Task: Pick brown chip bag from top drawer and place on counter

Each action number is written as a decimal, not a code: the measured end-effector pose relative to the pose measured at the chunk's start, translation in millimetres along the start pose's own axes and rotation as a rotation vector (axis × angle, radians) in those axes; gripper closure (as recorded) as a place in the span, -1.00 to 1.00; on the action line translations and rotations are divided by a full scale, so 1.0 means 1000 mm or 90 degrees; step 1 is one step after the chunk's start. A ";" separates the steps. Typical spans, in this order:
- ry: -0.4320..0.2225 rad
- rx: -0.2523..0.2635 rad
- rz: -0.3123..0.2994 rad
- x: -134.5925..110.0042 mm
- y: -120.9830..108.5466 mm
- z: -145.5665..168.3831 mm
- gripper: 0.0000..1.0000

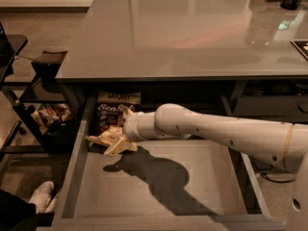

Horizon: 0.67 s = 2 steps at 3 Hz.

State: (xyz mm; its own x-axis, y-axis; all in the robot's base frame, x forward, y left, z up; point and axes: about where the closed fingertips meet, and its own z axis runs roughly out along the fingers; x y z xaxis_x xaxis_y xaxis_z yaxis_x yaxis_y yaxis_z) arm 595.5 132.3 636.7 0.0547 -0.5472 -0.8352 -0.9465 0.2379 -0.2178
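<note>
We see the top drawer point(202, 186) pulled out, grey floor mostly bare. The brown chip bag point(109, 114) is in the drawer's back left corner, upright against the back wall, "Sea" script and the cream top band visible. The gripper point(111, 142) is inside the drawer, low in the same back left corner, just in front of the bag's lower edge and touching or nearly touching it; we cannot tell which. The fingers point(98, 139) are spread apart, one pointing toward the drawer's left wall, the other angled down toward the floor, and nothing is clamped between them. The white arm point(216, 134) comes in over the drawer's right wall and crosses above the floor, casting a dark shadow in the drawer's middle. The counter point(183, 32) is directly above the drawer's back part, a glossy grey surface. Left of the drawer, outside its left wall, a black side shelf point(45, 61) has reddish snack packets point(50, 114) below it.
</note>
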 end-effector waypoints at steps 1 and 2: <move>0.012 0.005 -0.009 0.004 -0.006 0.009 -1.00; 0.031 0.011 -0.014 0.014 -0.013 0.016 -1.00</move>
State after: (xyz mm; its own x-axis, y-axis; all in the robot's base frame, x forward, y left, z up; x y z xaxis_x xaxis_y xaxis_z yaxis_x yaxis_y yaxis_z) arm 613.4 134.3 620.4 0.0591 -0.5909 -0.8046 -0.9398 0.2388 -0.2444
